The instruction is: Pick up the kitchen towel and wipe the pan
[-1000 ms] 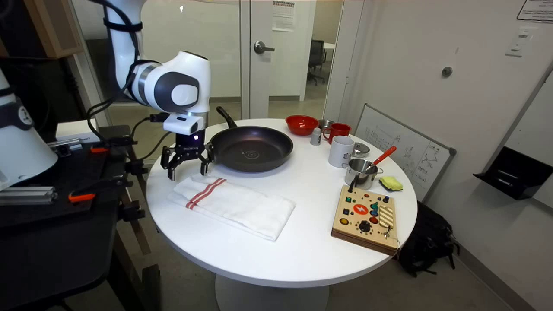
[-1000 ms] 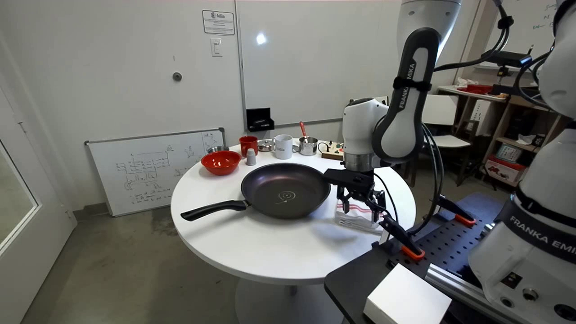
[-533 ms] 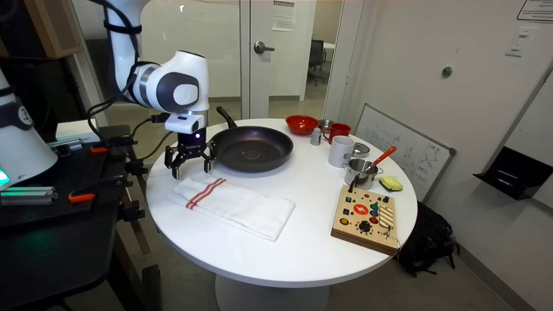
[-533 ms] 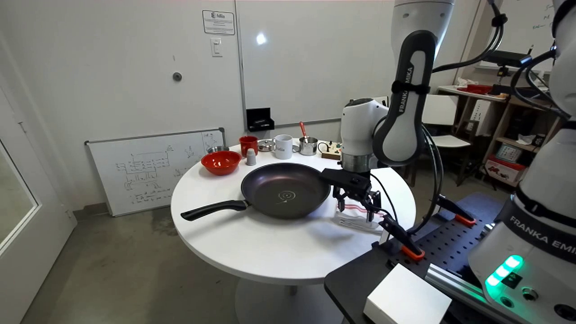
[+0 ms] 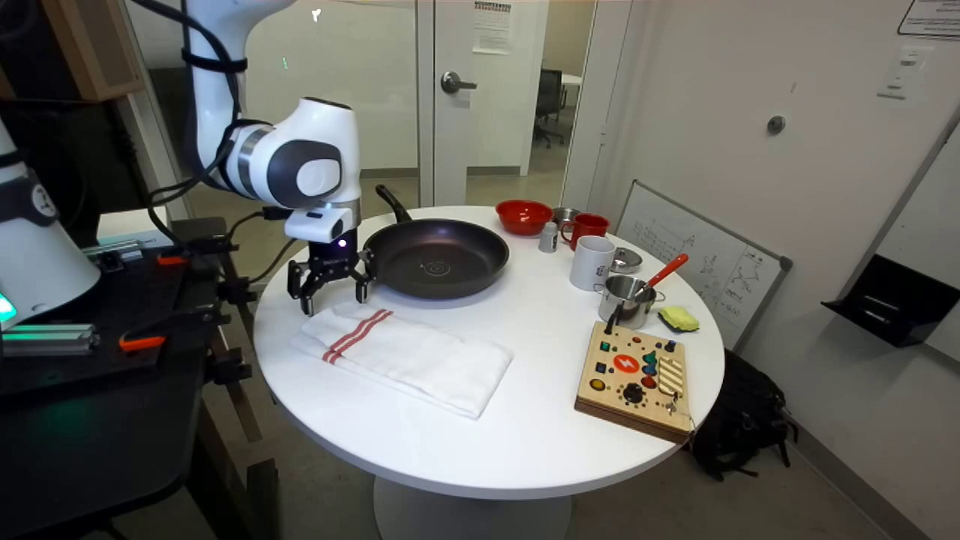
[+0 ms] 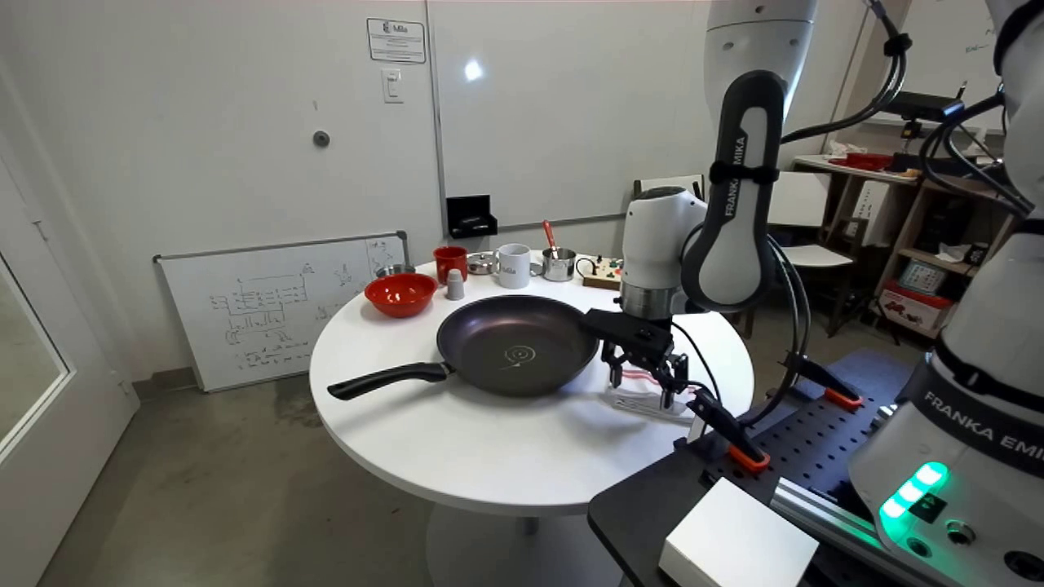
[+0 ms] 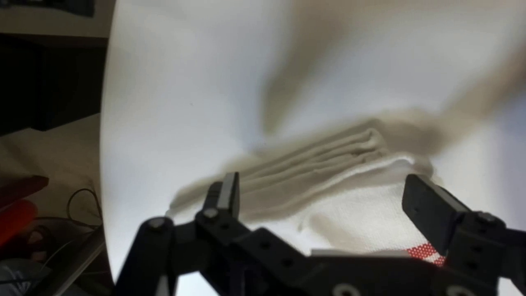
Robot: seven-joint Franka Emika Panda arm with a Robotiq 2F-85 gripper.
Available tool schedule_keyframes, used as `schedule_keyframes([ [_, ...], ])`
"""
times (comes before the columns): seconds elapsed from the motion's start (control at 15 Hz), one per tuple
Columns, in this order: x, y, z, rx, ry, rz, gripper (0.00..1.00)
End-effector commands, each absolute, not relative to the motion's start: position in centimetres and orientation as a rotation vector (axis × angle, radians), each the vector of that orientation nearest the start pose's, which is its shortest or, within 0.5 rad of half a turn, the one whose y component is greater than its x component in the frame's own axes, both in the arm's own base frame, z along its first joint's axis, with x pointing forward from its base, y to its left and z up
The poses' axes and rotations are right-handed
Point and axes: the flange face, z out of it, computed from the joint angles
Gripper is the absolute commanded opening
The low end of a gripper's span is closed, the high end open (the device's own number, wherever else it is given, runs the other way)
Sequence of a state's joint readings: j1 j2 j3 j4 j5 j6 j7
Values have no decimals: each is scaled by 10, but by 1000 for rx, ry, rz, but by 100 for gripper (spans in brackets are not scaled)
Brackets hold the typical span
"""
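Note:
The kitchen towel (image 5: 416, 361), white and folded with red stripes, lies flat on the round white table. In the wrist view the folded, layered end of the towel (image 7: 349, 209) runs between the fingers, one corner slightly raised. My gripper (image 7: 322, 183) stands open with a wide gap and grips nothing. In an exterior view the gripper (image 5: 335, 302) points down, low at the towel's striped end; whether the tips touch cloth I cannot tell. The black pan (image 5: 436, 259) sits beside the towel, its handle pointing away. The arm partly covers the towel (image 6: 636, 403) in an exterior view.
The pan's rim is close to the gripper. Farther off stand a red bowl (image 5: 524, 217), a white mug (image 5: 592, 262), a metal pot (image 5: 624, 300) with a red-handled utensil, and a wooden board (image 5: 636, 379). The table edge (image 7: 106, 123) runs near one finger.
My gripper has shifted a little toward the pan and slightly lower over the towel's end, staying open. The base light has turned green. Towel and pan have not moved.

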State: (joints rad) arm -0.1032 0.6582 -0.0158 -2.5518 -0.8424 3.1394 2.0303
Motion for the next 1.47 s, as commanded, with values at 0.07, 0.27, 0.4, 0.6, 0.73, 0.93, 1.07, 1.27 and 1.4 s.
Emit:
schedule_keyframes([
  [0.07,368,21,21,-2512,1935,91,100],
  [0.27,365,21,16,-2519,1925,100,100],
  [0.4,363,21,12,-2539,1902,111,100],
  [0.6,361,22,6,-2565,1868,122,100],
  [0.73,361,23,4,-2574,1855,127,100],
  [0.93,360,25,-1,-2594,1810,134,100],
  [1.07,357,27,-6,-2609,1771,148,100],
  [1.27,355,28,-11,-2629,1733,165,74],
  [1.4,353,29,-13,-2643,1713,175,58],
])
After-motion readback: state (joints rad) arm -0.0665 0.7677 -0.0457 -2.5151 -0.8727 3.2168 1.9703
